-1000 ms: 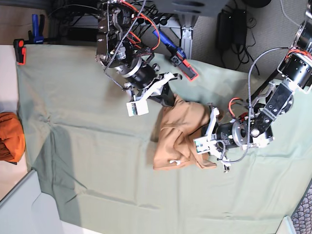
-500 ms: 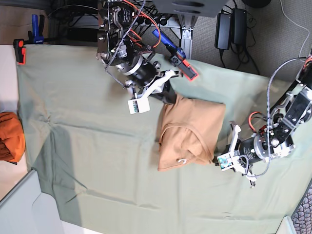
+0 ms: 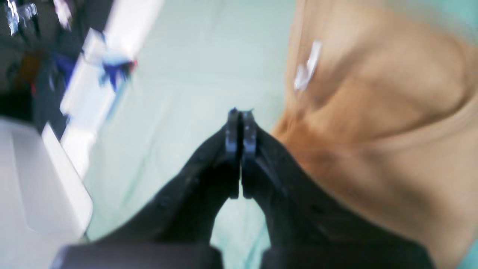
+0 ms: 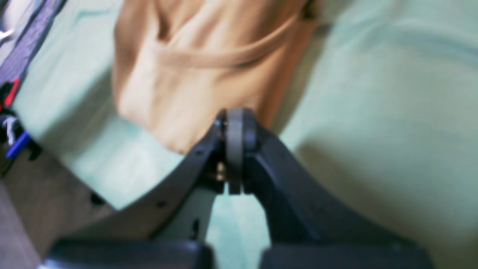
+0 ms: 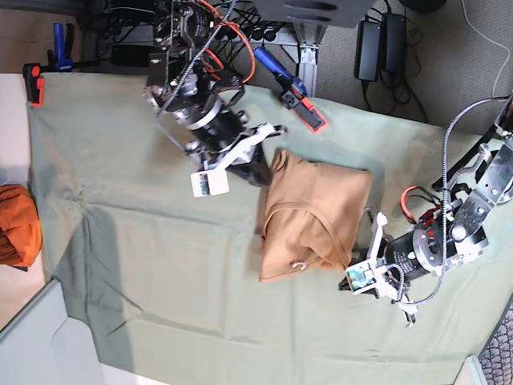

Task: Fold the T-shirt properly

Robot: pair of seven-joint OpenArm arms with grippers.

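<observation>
Left wrist view: the left gripper [image 3: 241, 112] has its black fingers [image 3: 233, 130] pressed together with nothing between them. They hang over the pale green cloth [image 3: 186, 74]. The T-shirt [image 3: 381, 112] lies to the right of the fingers, its near edge just beside them; whether cloth and finger touch is too blurred to tell. A small white label [image 3: 308, 69] shows on the T-shirt's upper part. A white edge of the counter [image 3: 44, 194] runs along the left.

Right wrist view: the right gripper [image 4: 235, 116] also has its fingers [image 4: 235, 142] together, holding nothing. The T-shirt [image 4: 201, 67] lies ahead of the fingertips and a little to the left, its lower corner just beside them. A rounded ridge of cloth, possibly the neckband, crosses it. Green cloth [image 4: 373, 93] fills the right side.

Base view: the T-shirt [image 5: 317, 212] lies folded into a rough rectangle near the middle of the green cloth [image 5: 160, 265], with the neckline curve and white label [image 5: 298, 265] on its lower left part. The right gripper [image 5: 260, 164] sits just off the T-shirt's upper left corner. The left gripper [image 5: 370, 241] sits just off its lower right edge. A bundle of orange cloth [image 5: 18, 224] rests at the far left, well apart from the T-shirt.
</observation>
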